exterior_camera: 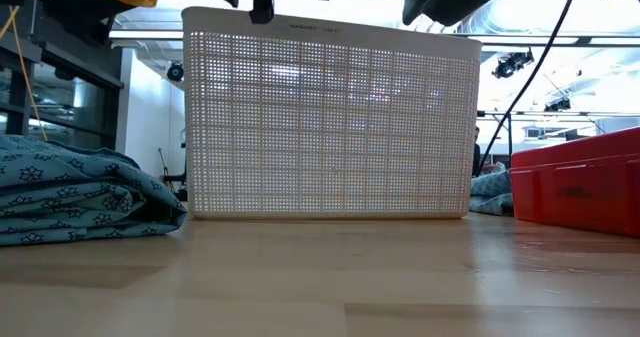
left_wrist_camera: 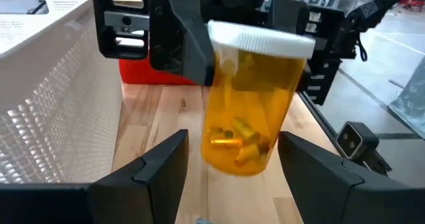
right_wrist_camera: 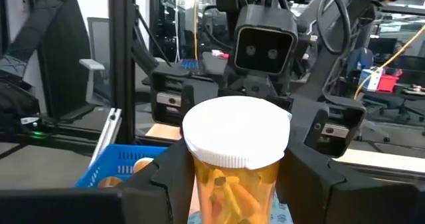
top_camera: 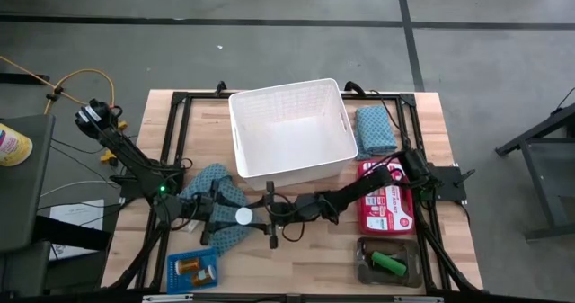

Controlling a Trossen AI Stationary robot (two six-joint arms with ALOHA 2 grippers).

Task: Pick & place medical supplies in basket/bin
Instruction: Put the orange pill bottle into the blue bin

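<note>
The bench (exterior_camera: pixel 400 287) is lying nearest, running pale and bare in front of the low camera. On it the white lattice basket (top_camera: pixel 287 128) is standing at the back middle, apparently empty and waiting for supplies. A red first-aid case (top_camera: pixel 386 200) is sitting to its right. One teal patterned cloth (top_camera: pixel 211 179) is lying crumpled in front of the basket's left corner, and a second (top_camera: pixel 375 128) is resting folded beside its right wall. A blue mesh tray (top_camera: pixel 175 271) and a grey see-through tray (top_camera: pixel 364 260) are flanking the front edge.

Above the crumpled cloth, the orange pill bottle (left_wrist_camera: pixel 246 111) is being held off the bench. The right gripper (right_wrist_camera: pixel 236 167) is clamping its jaws on it just under the white cap. The left gripper (left_wrist_camera: pixel 232 144) is facing it with jaws apart on either side of the bottle's base, seemingly not touching, which looks like a handover being lined up.
</note>
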